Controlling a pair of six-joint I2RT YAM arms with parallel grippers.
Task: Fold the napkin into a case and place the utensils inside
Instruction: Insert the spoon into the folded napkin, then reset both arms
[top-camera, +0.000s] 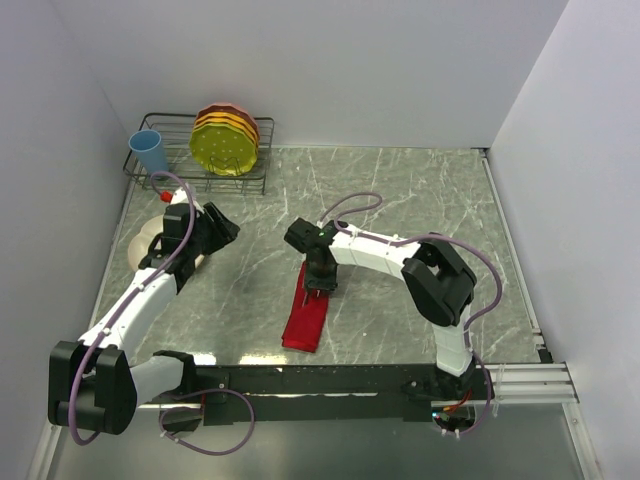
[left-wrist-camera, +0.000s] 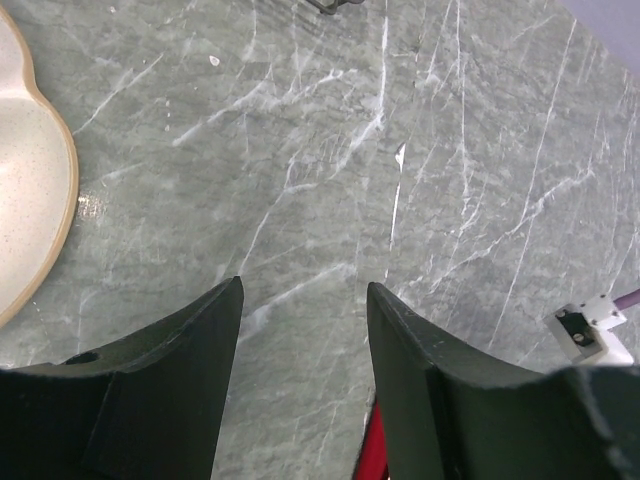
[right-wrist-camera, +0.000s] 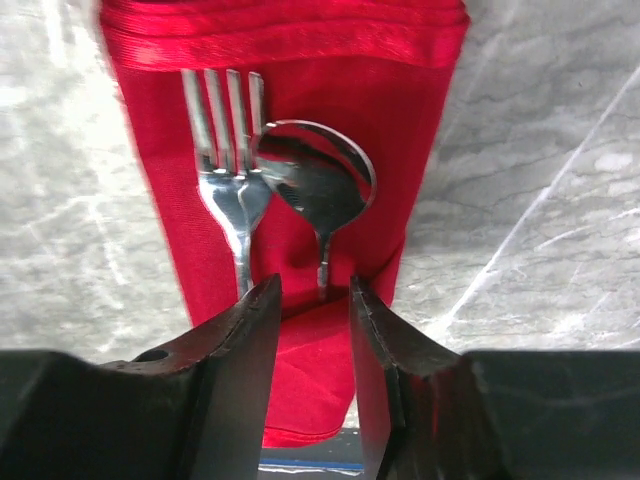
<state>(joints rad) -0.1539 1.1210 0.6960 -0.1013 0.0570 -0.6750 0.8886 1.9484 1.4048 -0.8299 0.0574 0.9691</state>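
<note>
Partly, fork and spoon handles hidden in napkin, right pincer parted.

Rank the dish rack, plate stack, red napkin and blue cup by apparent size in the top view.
Largest: dish rack
Next: plate stack and red napkin, about alike, so not ranked
Smallest: blue cup

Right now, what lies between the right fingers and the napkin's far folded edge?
The fork and spoon, side by side on the napkin, in the right wrist view.
</note>
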